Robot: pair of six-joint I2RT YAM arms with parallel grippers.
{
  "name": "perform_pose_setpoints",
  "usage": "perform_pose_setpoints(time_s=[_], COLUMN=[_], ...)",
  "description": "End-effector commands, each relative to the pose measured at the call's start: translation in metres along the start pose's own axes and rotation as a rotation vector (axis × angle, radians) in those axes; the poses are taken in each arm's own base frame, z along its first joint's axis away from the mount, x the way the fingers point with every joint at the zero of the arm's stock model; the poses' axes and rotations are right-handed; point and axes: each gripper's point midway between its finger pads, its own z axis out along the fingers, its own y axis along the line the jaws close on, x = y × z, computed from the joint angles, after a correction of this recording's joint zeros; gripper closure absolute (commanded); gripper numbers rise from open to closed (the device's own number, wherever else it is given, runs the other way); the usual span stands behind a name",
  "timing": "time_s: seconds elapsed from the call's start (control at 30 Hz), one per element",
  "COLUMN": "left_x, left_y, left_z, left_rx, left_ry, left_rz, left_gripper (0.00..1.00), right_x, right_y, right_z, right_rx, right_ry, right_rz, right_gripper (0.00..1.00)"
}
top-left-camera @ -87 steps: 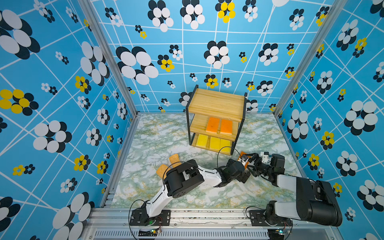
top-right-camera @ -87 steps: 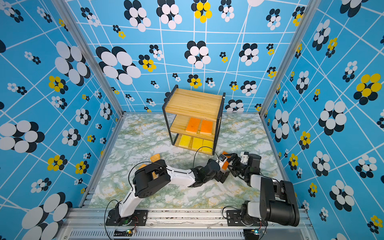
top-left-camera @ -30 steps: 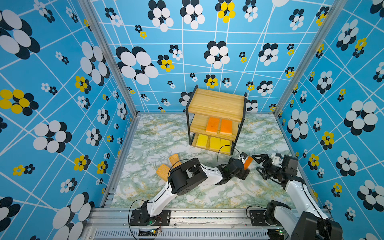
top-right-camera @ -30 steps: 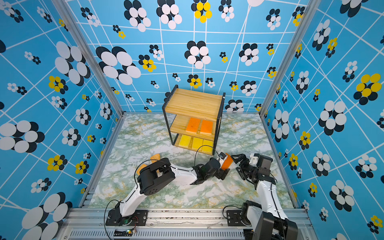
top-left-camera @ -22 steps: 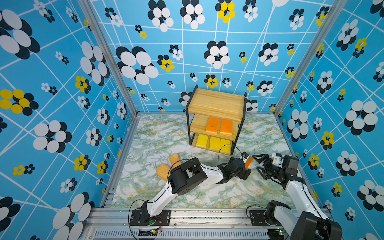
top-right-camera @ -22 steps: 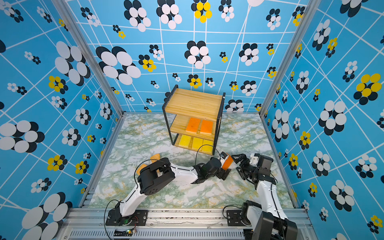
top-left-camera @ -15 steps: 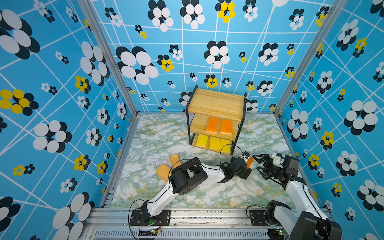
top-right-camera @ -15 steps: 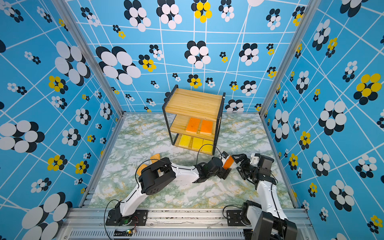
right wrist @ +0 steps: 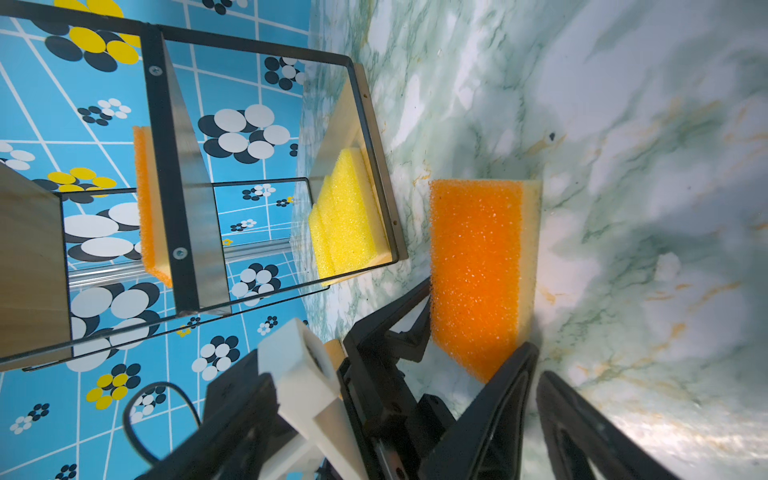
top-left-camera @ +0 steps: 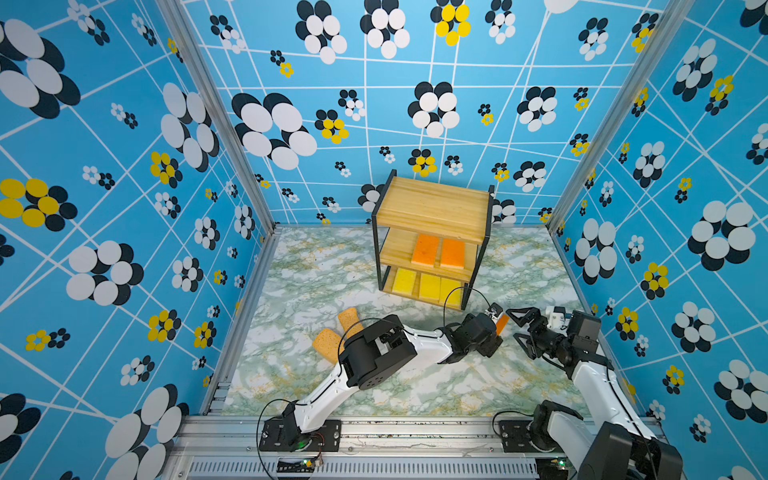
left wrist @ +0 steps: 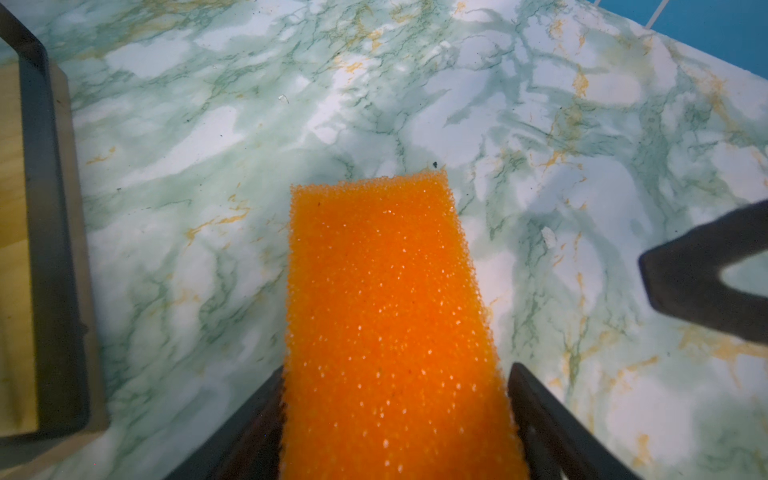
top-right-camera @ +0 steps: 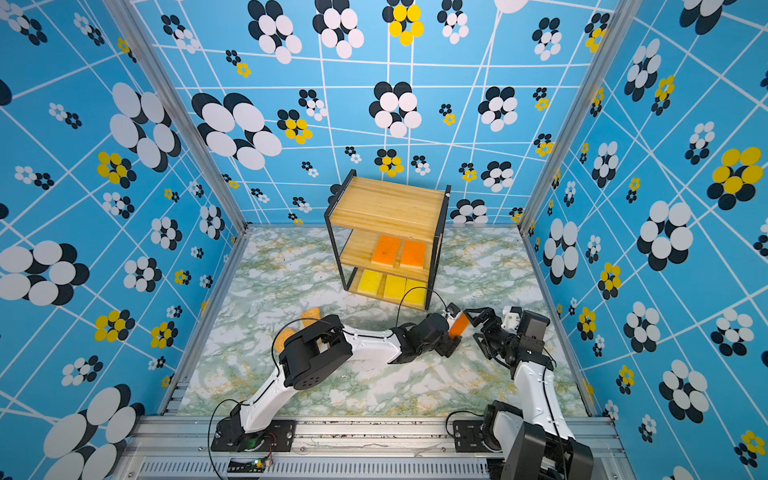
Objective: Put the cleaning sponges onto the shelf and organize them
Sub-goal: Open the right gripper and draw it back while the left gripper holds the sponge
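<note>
Left hand (left wrist: 399, 370) holds the orange sponge (left wrist: 384, 282) between its two fingers.

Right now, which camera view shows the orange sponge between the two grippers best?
The right wrist view: the sponge shows nearly whole, orange face and pale backing both visible. The left wrist view shows only its orange face, cut off at the frame's bottom. In both top views it is just a small orange sliver.
</note>
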Motion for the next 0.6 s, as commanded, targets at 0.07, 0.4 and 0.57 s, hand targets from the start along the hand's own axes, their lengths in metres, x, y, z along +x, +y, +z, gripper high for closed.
perform_pose_setpoints(time_s=[0.07, 0.4, 0.57], left_x=[0.03, 0.024, 0.021], left_y=[0.004, 0.003, -0.001], left_z=[0.004, -0.001, -0.007], left_rx=[-0.019, -0.018, -0.026], left_ry=[0.083, 0.051, 0.041], left_rz=[0.029, 0.033, 0.071], left_gripper=[0.23, 0.4, 0.41], right_x=[-0.007, -0.009, -0.011], right_y=[0.012, 0.013, 0.013], right_z=[-0.003, -0.006, -0.008], right_rx=[-0.04, -0.044, -0.046], right_ry=[-0.013, -0.023, -0.028], right_rz=[-0.035, -0.029, -0.027], right_gripper=[0.01, 0.01, 0.01])
